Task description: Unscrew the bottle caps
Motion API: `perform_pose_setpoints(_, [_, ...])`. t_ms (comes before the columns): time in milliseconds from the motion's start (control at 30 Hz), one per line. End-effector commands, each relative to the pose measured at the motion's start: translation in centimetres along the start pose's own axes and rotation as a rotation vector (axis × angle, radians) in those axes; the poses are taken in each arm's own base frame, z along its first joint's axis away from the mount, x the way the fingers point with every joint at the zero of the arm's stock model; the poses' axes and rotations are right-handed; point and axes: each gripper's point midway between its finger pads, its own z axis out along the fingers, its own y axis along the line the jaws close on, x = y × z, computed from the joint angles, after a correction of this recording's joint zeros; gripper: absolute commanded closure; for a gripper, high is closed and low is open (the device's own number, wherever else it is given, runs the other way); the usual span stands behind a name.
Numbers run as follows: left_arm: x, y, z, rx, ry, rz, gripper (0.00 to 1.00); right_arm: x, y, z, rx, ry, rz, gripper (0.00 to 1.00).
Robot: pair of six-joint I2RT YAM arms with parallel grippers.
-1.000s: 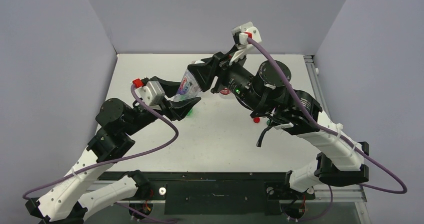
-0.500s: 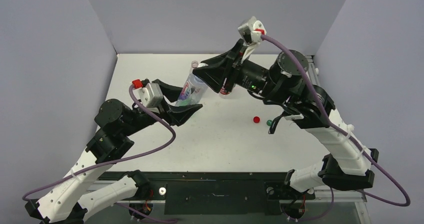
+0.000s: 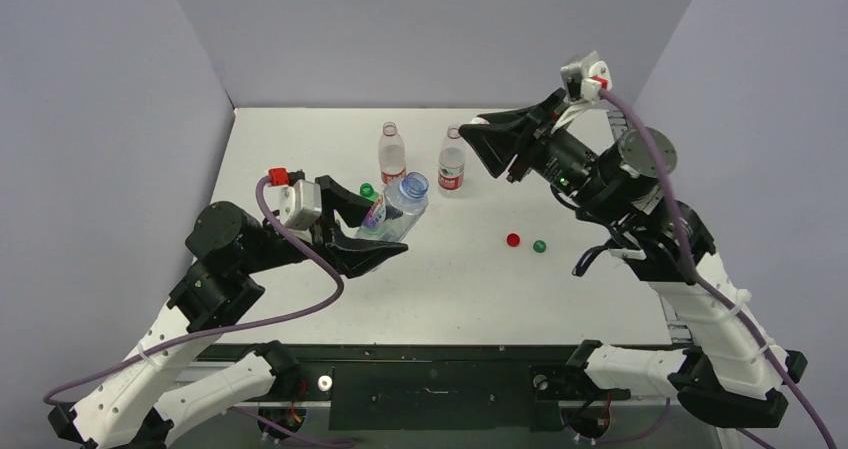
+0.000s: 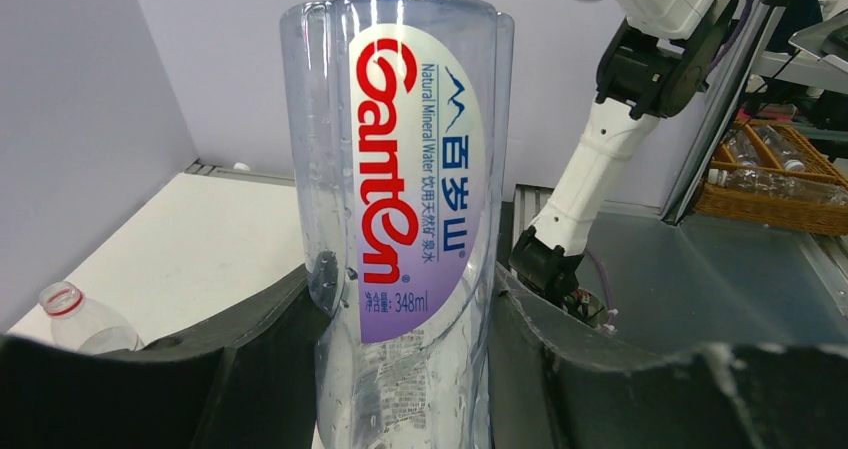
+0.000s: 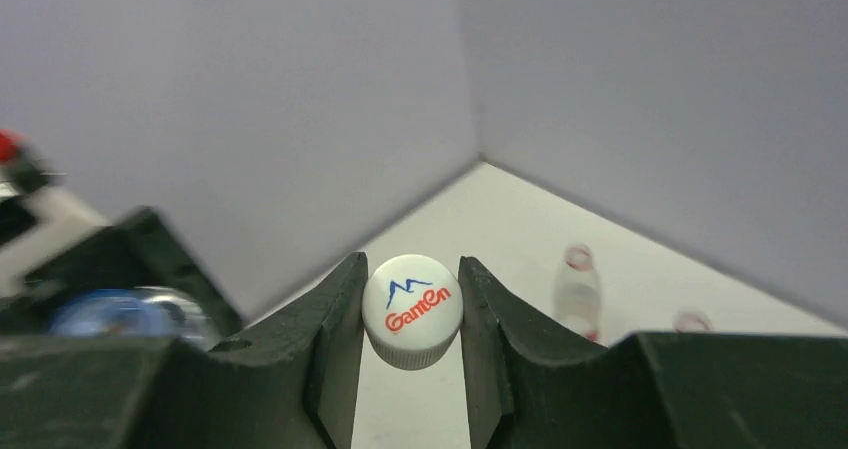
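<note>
I have a bottle in one gripper, a cap in the other.
My left gripper point(image 3: 378, 221) clamps the tilted, uncapped Ganten bottle point(image 4: 410, 169) above the table point(image 3: 450, 289); my right gripper point(image 3: 478, 145), raised at back right, pinches the white Ganten cap point(image 5: 411, 311).

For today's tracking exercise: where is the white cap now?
Right wrist view: the white cap is pinched in the right gripper, off the table, away from the bottle the left gripper holds.
</note>
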Motion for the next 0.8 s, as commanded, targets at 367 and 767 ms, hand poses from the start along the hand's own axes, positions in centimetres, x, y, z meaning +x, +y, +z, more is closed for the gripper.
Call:
perform_pose_setpoints(367, [-0.1, 1.4, -1.4, -0.114, -0.007, 0.079, 0.86, 34.5, -21.6, -8.3, 0.975, 0.415, 0.165, 1.0])
perform_pose_setpoints(767, [0.7, 2.1, -1.6, -0.147, 0.029, 0.083, 0.86, 45.7, -24.4, -11.2, 1.099, 0.544, 0.206, 0.96])
